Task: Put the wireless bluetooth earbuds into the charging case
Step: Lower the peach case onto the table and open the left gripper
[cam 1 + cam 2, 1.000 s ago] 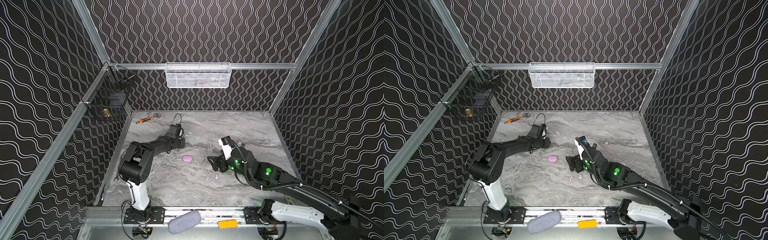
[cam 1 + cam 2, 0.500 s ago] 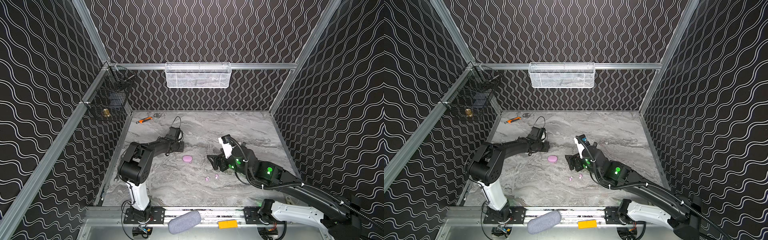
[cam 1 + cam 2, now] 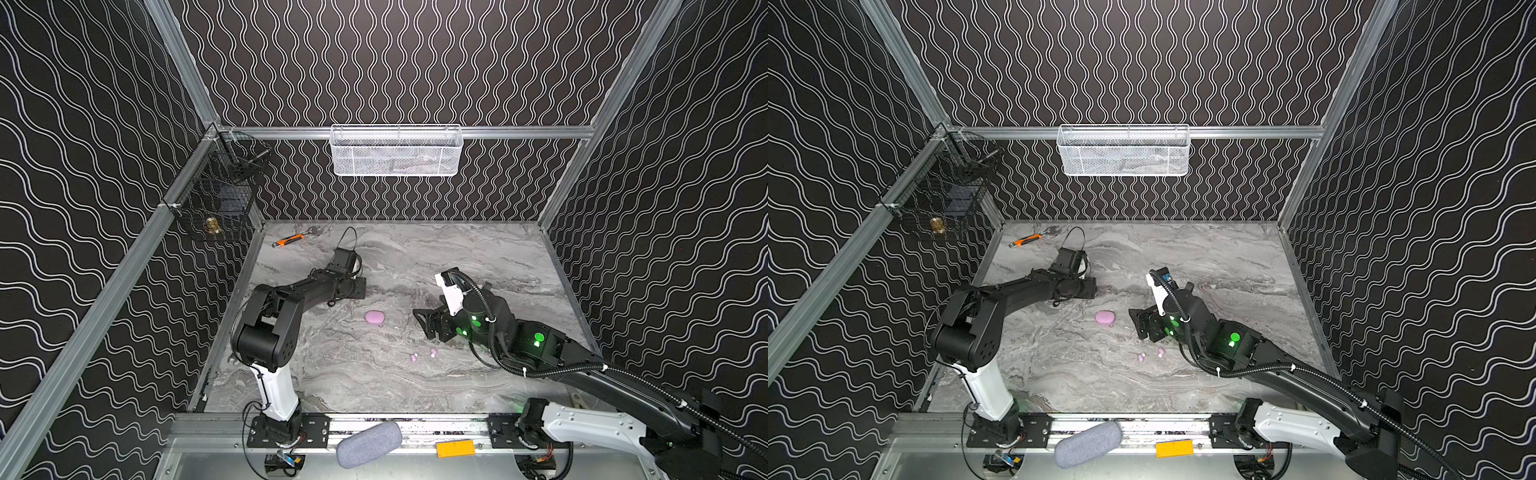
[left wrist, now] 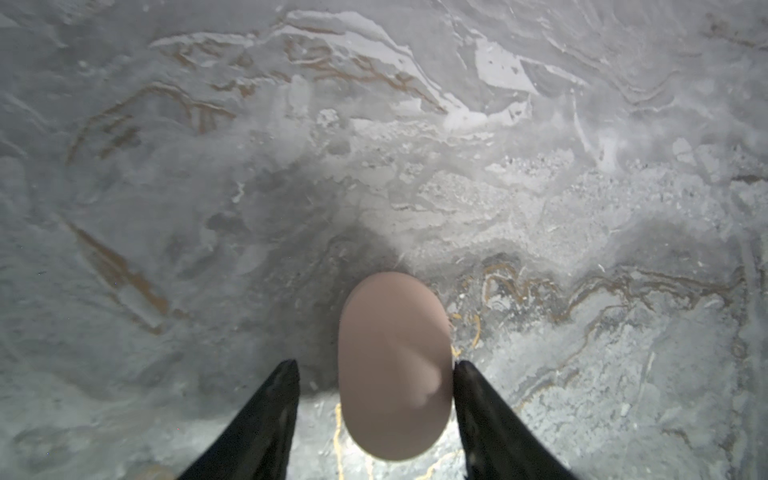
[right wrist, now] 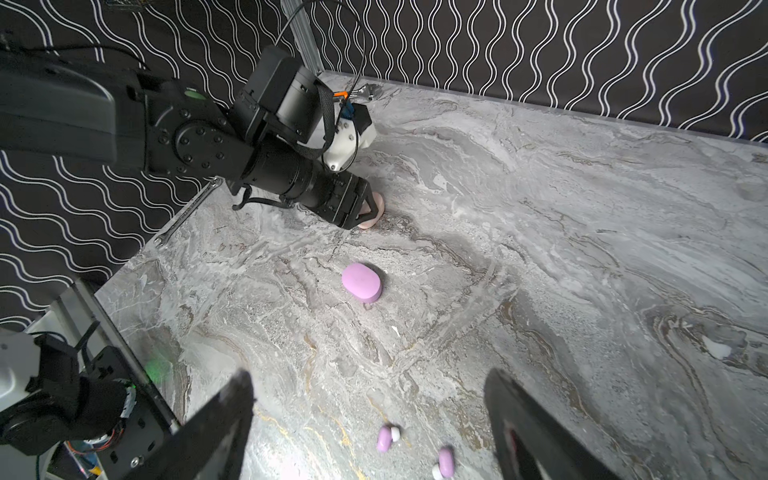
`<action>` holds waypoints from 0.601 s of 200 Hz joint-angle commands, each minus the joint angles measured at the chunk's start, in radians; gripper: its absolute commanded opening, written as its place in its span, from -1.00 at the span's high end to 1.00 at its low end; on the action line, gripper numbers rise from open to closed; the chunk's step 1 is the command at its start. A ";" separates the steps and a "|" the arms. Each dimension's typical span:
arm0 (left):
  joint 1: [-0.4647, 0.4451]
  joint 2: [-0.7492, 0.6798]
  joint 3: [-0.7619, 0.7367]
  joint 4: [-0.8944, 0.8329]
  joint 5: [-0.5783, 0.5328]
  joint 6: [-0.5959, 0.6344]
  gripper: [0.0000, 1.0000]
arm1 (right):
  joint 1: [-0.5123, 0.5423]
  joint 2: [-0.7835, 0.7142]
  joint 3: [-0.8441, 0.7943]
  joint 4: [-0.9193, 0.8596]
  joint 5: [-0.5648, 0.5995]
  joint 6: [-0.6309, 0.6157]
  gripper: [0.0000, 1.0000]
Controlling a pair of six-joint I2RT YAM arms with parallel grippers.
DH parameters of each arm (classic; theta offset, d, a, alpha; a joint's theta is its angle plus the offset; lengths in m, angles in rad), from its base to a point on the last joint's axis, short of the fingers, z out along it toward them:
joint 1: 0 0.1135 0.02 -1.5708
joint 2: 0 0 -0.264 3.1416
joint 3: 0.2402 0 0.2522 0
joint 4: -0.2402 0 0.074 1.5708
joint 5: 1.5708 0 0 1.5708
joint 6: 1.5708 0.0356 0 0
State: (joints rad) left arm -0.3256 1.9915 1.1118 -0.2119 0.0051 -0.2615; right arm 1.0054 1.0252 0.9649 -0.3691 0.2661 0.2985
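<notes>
A closed cream charging case (image 4: 395, 365) lies on the marble table between my left gripper's (image 4: 376, 365) black fingers. One finger stands clear of it and the other sits right beside it, so this gripper is open. In the right wrist view the case (image 5: 374, 212) peeks out under that gripper. A closed lilac charging case (image 3: 374, 318) lies mid-table. Two lilac earbuds (image 5: 384, 438) (image 5: 444, 462) lie nearer the front, seen in both top views (image 3: 414, 357) (image 3: 1160, 352). My right gripper (image 5: 370, 377) hovers wide open just behind them, holding nothing.
An orange-handled tool (image 3: 291, 240) lies at the back left corner, and a slim wrench (image 5: 187, 212) lies along the left edge. A white mesh basket (image 3: 396, 150) and a black wire basket (image 3: 216, 195) hang on the walls. A grey pouch (image 3: 369, 444) rests on the front rail.
My left gripper's jaws have spread wider apart around the cream case. Neither arm has moved noticeably.
</notes>
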 commanded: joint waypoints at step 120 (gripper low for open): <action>0.055 -0.280 -0.055 0.038 0.181 0.135 -0.22 | -0.001 0.063 0.003 0.026 -0.011 -0.010 -0.78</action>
State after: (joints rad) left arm -0.2768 1.7931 1.0767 -0.2417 0.1299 -0.1776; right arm 1.0054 1.0576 0.9478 -0.3626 0.2512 0.2951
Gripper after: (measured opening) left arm 0.609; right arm 0.888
